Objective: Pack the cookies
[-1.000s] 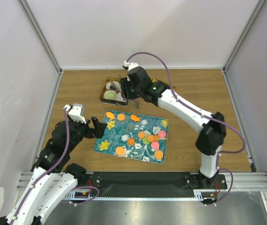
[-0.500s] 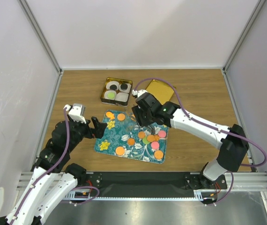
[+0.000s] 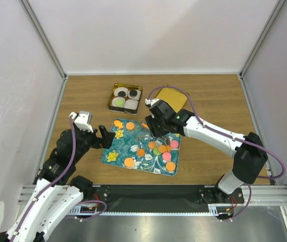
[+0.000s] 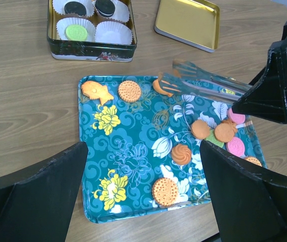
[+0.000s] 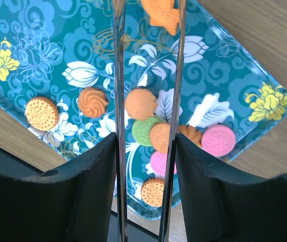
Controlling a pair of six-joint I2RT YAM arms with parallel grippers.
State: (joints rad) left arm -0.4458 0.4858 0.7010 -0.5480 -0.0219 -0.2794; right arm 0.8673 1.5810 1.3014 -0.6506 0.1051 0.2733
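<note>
Cookies (image 3: 161, 148) in orange, green and pink lie on a teal flowered tray (image 3: 126, 148). A dark tin (image 3: 109, 101) behind it holds white paper cups with a green cookie (image 4: 76, 33) and black ones. My right gripper (image 3: 156, 127) is shut on metal tongs (image 4: 204, 85). In the right wrist view its gripper (image 5: 145, 138) clamps the two blades (image 5: 118, 75), which stand apart, tips either side of an orange fish-shaped cookie (image 5: 161, 15). My left gripper (image 4: 143, 143) hangs open and empty over the tray's left side.
The tin's gold lid (image 3: 171, 97) lies on the wooden table right of the tin. White walls close in the table on three sides. The right arm's cable loops above the lid.
My right arm has swung from over the tin down to the tray's back edge, bringing the tongs over the orange cookie there. The left arm has not moved.
</note>
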